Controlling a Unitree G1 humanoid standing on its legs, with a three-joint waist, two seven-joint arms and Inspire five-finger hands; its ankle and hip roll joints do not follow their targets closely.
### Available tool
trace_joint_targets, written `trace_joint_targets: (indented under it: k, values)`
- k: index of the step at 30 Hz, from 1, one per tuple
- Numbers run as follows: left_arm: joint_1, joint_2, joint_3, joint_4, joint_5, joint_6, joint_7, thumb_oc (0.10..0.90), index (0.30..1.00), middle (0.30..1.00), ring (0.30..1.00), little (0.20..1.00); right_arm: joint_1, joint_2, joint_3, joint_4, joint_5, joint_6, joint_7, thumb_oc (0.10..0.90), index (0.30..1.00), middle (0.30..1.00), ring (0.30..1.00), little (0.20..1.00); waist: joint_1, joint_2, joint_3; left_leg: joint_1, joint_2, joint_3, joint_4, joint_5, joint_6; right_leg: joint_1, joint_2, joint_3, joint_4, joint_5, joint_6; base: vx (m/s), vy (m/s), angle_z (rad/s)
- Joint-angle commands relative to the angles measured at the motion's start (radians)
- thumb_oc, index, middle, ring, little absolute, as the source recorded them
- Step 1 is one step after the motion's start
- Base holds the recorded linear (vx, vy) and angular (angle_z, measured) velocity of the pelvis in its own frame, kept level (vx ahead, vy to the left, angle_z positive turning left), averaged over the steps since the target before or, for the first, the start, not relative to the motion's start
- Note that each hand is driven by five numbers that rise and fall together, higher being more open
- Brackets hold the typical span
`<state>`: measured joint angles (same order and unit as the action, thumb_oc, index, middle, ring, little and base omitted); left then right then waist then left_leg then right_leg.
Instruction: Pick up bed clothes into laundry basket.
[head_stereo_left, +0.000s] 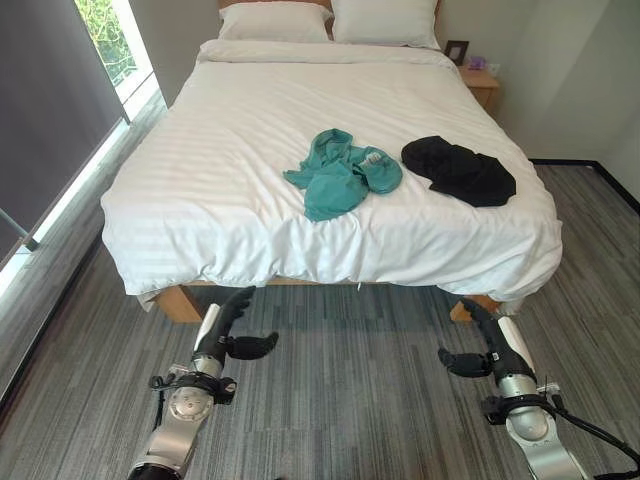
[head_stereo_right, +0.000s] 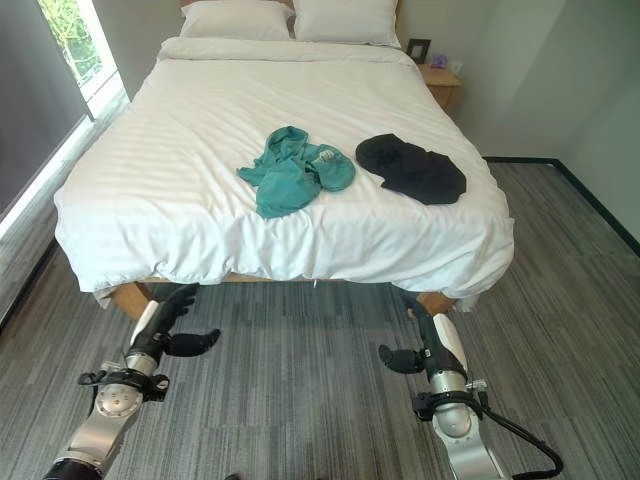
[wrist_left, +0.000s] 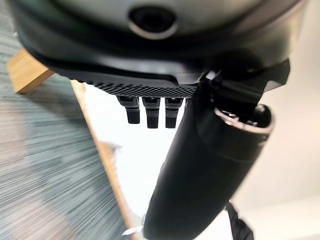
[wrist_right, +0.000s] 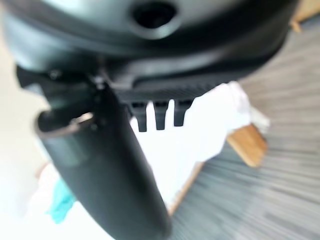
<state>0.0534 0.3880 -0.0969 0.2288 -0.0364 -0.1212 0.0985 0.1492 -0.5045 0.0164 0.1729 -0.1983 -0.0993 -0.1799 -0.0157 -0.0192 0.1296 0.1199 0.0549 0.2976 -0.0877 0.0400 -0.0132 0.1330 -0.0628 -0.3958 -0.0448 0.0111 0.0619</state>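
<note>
Left eye view: teal garment (head_stereo_left: 340, 173) and black garment (head_stereo_left: 458, 170) lie apart at frame centre on the white bed (head_stereo_left: 230, 150). Left robot hand (head_stereo_left: 228, 330), lower left, and right robot hand (head_stereo_left: 487, 340), lower right, hang over grey floor (head_stereo_left: 340, 370), fingers straight, empty. Left wrist view: fingers (wrist_left: 150, 112) extended toward the bed edge. Right wrist view: fingers (wrist_right: 160, 114) extended, teal cloth lower left.

Bare floor (head_stereo_left: 340, 390) before bed (head_stereo_left: 200, 190)
</note>
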Motion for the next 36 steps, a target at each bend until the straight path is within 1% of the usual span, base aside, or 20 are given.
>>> trace_joint_targets:
  k: [1,10,11,12,13,15,16,17,18,19,20,21,22,24,25,26,29,31,32,36]
  values:
    - [-0.032,0.023,0.011,-0.057,-0.012,-0.092,0.009,0.800,0.900,0.900,0.900,0.900,-0.028,-0.028,-0.045,-0.096,-0.040,-0.079,-0.022,0.800,0.900,0.900,0.900,0.900,0.011,0.005,-0.045,0.008,0.099,-0.012,0.000,-0.047,-0.089,0.009,-0.135,0.034,-0.043,0.023,0.141,0.00,0.000,0.00]
    - [0.017,0.035,0.044,-0.105,-0.012,-0.074,0.008,0.800,0.900,0.900,0.900,0.900,0.007,-0.026,-0.060,-0.174,-0.044,-0.071,-0.001,0.800,0.900,0.900,0.900,0.900,-0.008,0.011,-0.017,0.004,0.132,-0.012,0.000,-0.034,-0.099,-0.029,-0.082,0.102,0.001,-0.021,0.111,0.02,-0.099,-0.02]
    - [0.044,0.024,0.065,-0.068,-0.008,-0.068,0.004,0.800,0.900,0.900,0.900,0.900,0.000,-0.032,-0.054,-0.191,-0.038,-0.082,0.018,0.800,0.900,0.900,0.900,0.900,-0.008,0.010,0.017,0.004,0.155,-0.003,0.112,-0.036,-0.106,-0.021,-0.053,0.134,0.004,-0.049,0.078,0.10,-0.335,-0.22]
    - [0.044,0.016,0.069,-0.043,-0.017,-0.060,0.008,0.800,0.900,0.900,0.900,0.900,-0.004,-0.039,-0.054,-0.202,-0.027,-0.089,0.019,0.800,0.900,0.900,0.900,0.900,0.005,-0.002,0.058,-0.088,0.197,-0.015,0.342,0.001,-0.116,0.010,-0.038,0.147,-0.016,-0.061,0.044,0.09,-0.447,-0.28]
    - [0.034,0.012,0.060,-0.026,-0.027,-0.055,0.013,0.800,0.900,0.900,0.900,0.900,-0.012,-0.046,-0.053,-0.207,-0.023,-0.087,0.010,0.800,0.900,0.900,0.900,0.900,0.018,-0.004,0.088,-0.168,0.237,-0.045,0.491,0.092,-0.133,0.029,-0.025,0.142,-0.027,-0.064,0.021,0.01,-0.296,-0.35]
    - [0.030,0.012,0.059,-0.024,-0.027,-0.056,0.013,0.800,0.900,0.900,0.900,0.900,-0.015,-0.046,-0.055,-0.207,-0.023,-0.087,0.010,0.800,0.900,0.900,0.900,0.900,0.013,0.000,0.084,-0.187,0.242,-0.056,0.502,0.095,-0.134,0.021,-0.019,0.136,-0.028,-0.059,0.017,0.02,-0.147,-0.63]
    - [0.037,-0.002,0.060,-0.013,-0.047,-0.053,0.016,0.800,0.900,0.900,0.900,0.900,-0.028,-0.060,-0.051,-0.217,-0.013,-0.084,0.013,0.800,0.900,0.900,0.900,0.900,0.026,-0.015,0.110,-0.249,0.265,-0.035,0.618,0.133,-0.129,0.048,-0.015,0.134,-0.040,-0.082,-0.003,0.16,-0.208,-0.70]
    - [0.050,-0.008,0.064,-0.015,-0.053,-0.055,0.017,0.800,0.900,0.900,0.900,0.900,-0.033,-0.064,-0.050,-0.216,-0.006,-0.079,0.018,0.800,0.900,0.900,0.900,0.900,0.033,-0.014,0.115,-0.289,0.251,-0.027,0.652,0.093,-0.114,0.056,-0.009,0.140,-0.039,-0.095,-0.010,0.24,-0.212,-0.49]
    - [0.065,-0.018,0.067,-0.019,-0.057,-0.057,0.018,0.800,0.900,0.900,0.900,0.900,-0.037,-0.067,-0.047,-0.214,-0.004,-0.074,0.022,0.800,0.900,0.900,0.900,0.900,0.047,-0.013,0.118,-0.331,0.209,-0.022,0.638,0.055,-0.096,0.068,-0.010,0.152,-0.040,-0.106,-0.007,0.36,-0.025,-0.38]
    - [0.090,-0.034,0.075,-0.026,-0.056,-0.060,0.018,0.800,0.900,0.900,0.900,0.900,-0.044,-0.068,-0.041,-0.215,0.001,-0.074,0.029,0.800,0.900,0.900,0.900,0.900,0.073,-0.010,0.112,-0.371,0.132,0.011,0.510,0.007,-0.062,0.091,-0.006,0.176,-0.043,-0.130,0.005,0.29,0.020,-0.29]
    - [0.090,-0.034,0.075,-0.026,-0.056,-0.060,0.018,0.800,0.900,0.900,0.900,0.900,-0.044,-0.068,-0.041,-0.215,0.001,-0.074,0.029,0.800,0.900,0.900,0.900,0.900,0.074,-0.010,0.112,-0.370,0.132,0.011,0.509,0.007,-0.062,0.091,-0.006,0.176,-0.043,-0.130,0.005,0.49,0.058,-0.63]
    - [0.089,-0.033,0.071,-0.028,-0.045,-0.058,0.009,0.800,0.900,0.900,0.900,0.900,-0.052,-0.069,-0.036,-0.201,0.004,-0.076,0.028,0.800,0.900,0.900,0.900,0.900,0.085,0.016,0.094,-0.380,0.122,0.073,0.309,0.053,-0.069,0.114,0.025,0.182,-0.043,-0.156,0.024,0.46,0.055,-0.89]
    - [0.081,-0.030,0.065,-0.022,-0.038,-0.054,0.007,0.800,0.900,0.900,0.900,0.900,-0.061,-0.079,-0.034,-0.193,0.001,-0.075,0.024,0.800,0.900,0.900,0.900,0.900,0.085,0.017,0.086,-0.364,0.117,0.152,0.171,0.094,-0.078,0.136,0.020,0.170,-0.043,-0.182,0.040,0.65,0.057,-0.78]
    - [0.082,-0.025,0.074,-0.030,-0.032,-0.049,0.005,0.800,0.900,0.900,0.900,0.900,-0.080,-0.084,-0.032,-0.195,0.000,-0.068,0.031,0.800,0.900,0.900,0.900,0.900,0.094,0.018,0.054,-0.346,0.099,0.187,0.045,0.107,-0.054,0.170,0.026,0.165,-0.043,-0.207,0.056,0.52,0.032,-0.34]
    - [0.083,-0.021,0.070,-0.039,-0.029,-0.051,0.007,0.800,0.900,0.900,0.900,0.900,-0.083,-0.084,-0.021,-0.197,-0.013,-0.068,0.032,0.800,0.900,0.900,0.900,0.900,0.105,0.012,0.047,-0.355,0.079,0.161,0.051,0.119,-0.040,0.196,0.027,0.172,-0.042,-0.209,0.054,0.65,0.040,-0.26]
    - [0.086,-0.024,0.063,-0.052,-0.021,-0.054,0.001,0.800,0.900,0.900,0.900,0.900,-0.081,-0.067,-0.012,-0.199,-0.041,-0.076,0.038,0.800,0.900,0.900,0.900,0.900,0.126,-0.002,0.032,-0.332,0.047,0.126,0.040,0.126,-0.012,0.192,0.022,0.175,0.072,-0.197,0.072,0.63,0.039,-0.15]
    - [0.051,-0.013,0.029,-0.047,-0.035,-0.041,0.005,0.800,0.900,0.900,0.900,0.900,-0.109,-0.051,-0.007,-0.200,-0.087,-0.057,0.025,0.800,0.900,0.900,0.900,0.900,0.106,-0.029,0.029,-0.248,0.006,0.135,0.026,0.079,0.033,0.059,-0.031,0.170,0.400,-0.055,0.192,0.44,0.057,-0.30]
    - [0.048,-0.013,0.021,-0.047,-0.040,-0.042,0.007,0.800,0.900,0.900,0.900,0.900,-0.113,-0.044,-0.013,-0.211,-0.091,-0.053,0.021,0.800,0.900,0.900,0.900,0.900,0.098,-0.024,0.031,-0.222,0.008,0.131,0.023,0.062,0.040,0.008,-0.044,0.166,0.513,-0.015,0.200,0.37,0.042,-0.19]
    - [0.038,0.003,0.013,-0.076,-0.029,-0.043,0.014,0.800,0.900,0.900,0.900,0.900,-0.147,-0.059,-0.054,-0.248,-0.176,-0.039,-0.030,0.800,0.900,0.900,0.900,0.900,0.071,0.015,0.039,-0.114,0.026,0.130,0.004,0.007,0.054,-0.104,-0.144,0.061,0.651,0.052,0.200,0.40,0.048,0.19]
    - [0.034,0.002,0.004,-0.097,-0.034,-0.051,0.022,0.800,0.900,0.900,0.900,0.900,-0.204,-0.092,-0.127,-0.313,-0.241,-0.017,-0.109,0.800,0.900,0.900,0.900,0.900,0.041,0.037,0.054,-0.056,0.027,0.095,0.000,-0.026,0.037,-0.178,-0.222,0.004,0.540,-0.025,0.165,0.38,-0.035,0.45]
